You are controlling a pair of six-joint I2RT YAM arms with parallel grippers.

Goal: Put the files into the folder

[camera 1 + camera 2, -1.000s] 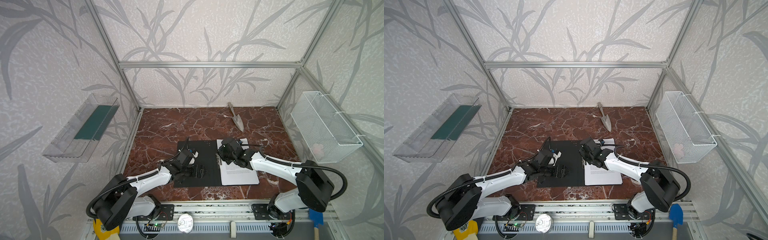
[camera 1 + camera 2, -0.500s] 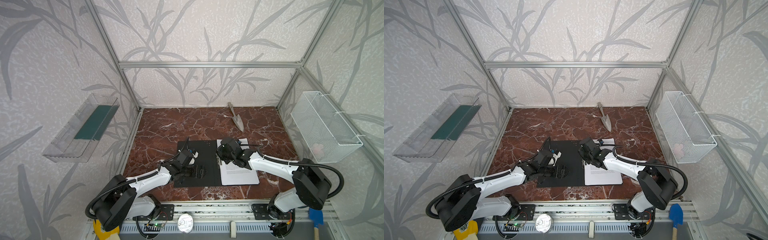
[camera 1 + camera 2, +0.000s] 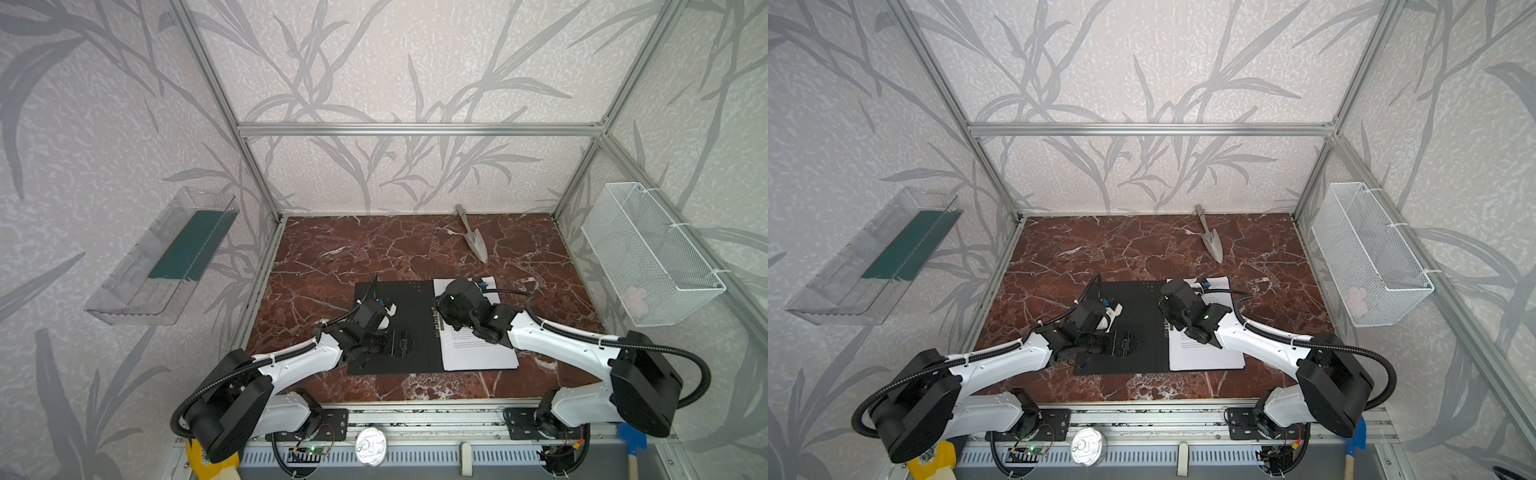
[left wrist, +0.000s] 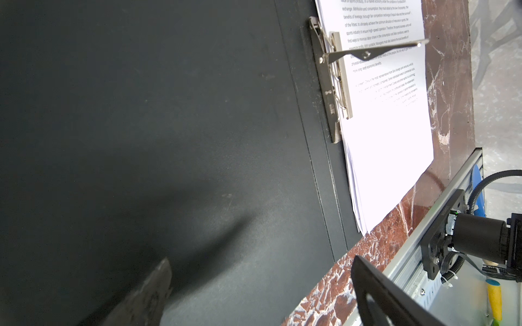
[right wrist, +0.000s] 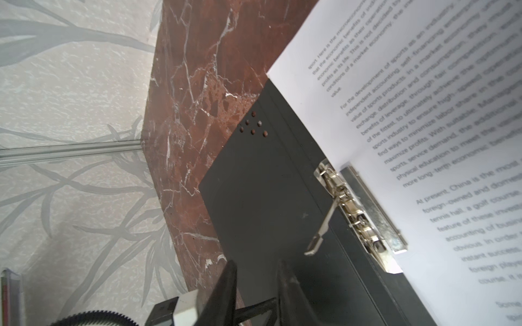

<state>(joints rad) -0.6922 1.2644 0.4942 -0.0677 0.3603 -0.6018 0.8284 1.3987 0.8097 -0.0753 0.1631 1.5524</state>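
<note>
Since a second ago nothing on the table has shifted: folder lies open flat on the marble table, near its front edge. The files are stacked on its right half, and the metal clip at the spine overlaps their spine-side edge. Clip lever stands raised. Left gripper stays put over the left cover, fingers spread wide, holding nothing. Right gripper hovers over the spine beside the lever, roughly the same spot as before, fingers a narrow gap apart, nothing between them. Folder: matte black, thin, rectangular, six small punched holes at the far edge. Files: white sheets, dense black print, near corner fanned so several edges show. Clip: shiny steel, flat bar plus spring wire. Table: glossy red-brown stone, white veins. Further back a grey metal trowel lies flat. White wire basket on the right wall, clear plastic tray holding a dark green pad on the left wall.
</note>
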